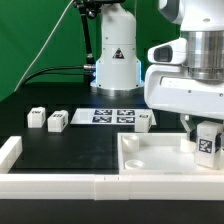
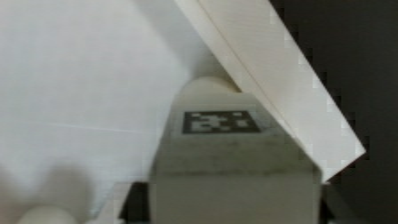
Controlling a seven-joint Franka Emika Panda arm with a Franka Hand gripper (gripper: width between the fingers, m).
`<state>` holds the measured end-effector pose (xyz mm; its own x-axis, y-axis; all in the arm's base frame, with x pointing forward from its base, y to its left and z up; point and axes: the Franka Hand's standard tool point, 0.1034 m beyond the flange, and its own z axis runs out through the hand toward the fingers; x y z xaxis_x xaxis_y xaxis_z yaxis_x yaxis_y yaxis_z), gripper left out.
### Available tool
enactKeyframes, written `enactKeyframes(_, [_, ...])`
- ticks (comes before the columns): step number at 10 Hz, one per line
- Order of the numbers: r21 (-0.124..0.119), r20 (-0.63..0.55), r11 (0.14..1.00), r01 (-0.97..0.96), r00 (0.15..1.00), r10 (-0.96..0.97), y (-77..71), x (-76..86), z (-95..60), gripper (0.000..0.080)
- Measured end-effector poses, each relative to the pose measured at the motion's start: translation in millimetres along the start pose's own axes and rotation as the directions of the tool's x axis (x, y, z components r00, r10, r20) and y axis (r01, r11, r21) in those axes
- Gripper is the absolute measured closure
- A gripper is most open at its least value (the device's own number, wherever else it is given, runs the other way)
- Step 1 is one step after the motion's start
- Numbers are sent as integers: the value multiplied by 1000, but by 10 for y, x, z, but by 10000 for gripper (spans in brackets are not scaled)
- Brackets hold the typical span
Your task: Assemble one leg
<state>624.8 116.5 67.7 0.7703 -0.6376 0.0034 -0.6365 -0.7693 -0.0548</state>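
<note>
My gripper [image 1: 205, 134] is shut on a leg [image 1: 207, 143], a small white block with a black-and-white tag on its face. It holds the leg upright over the front right corner of the large white panel [image 1: 150, 156], low and close to the surface; I cannot tell whether it touches. In the wrist view the leg [image 2: 231, 160] fills the space between the jaws of my gripper [image 2: 240, 208], its tag facing the camera, next to the panel's raised rim [image 2: 285, 80]. Three more legs lie on the table: two at the exterior view's left [image 1: 37, 118] [image 1: 57, 121], one by the marker board [image 1: 145, 121].
The marker board [image 1: 110, 116] lies flat behind the panel. A white rail [image 1: 60, 185] runs along the front edge, with a raised end [image 1: 10, 150] at the exterior view's left. The arm's base [image 1: 115, 55] stands at the back on the black table.
</note>
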Motion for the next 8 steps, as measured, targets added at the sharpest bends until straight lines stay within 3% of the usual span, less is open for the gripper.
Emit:
enactKeyframes(1, [0, -1, 996, -90, 996, 90, 5, 4, 2, 509])
enactKeyframes(3, [0, -2, 999, -53, 999, 53, 6, 4, 3, 508])
enactKeyframes(4, [1, -2, 999, -44, 999, 44, -4, -4, 2, 334])
enactKeyframes(5, [3, -1, 1000, -2, 1000, 2, -24, -25, 0, 216])
enactKeyframes(8, [-2, -3, 918, 397, 918, -397, -60, -71, 3, 154])
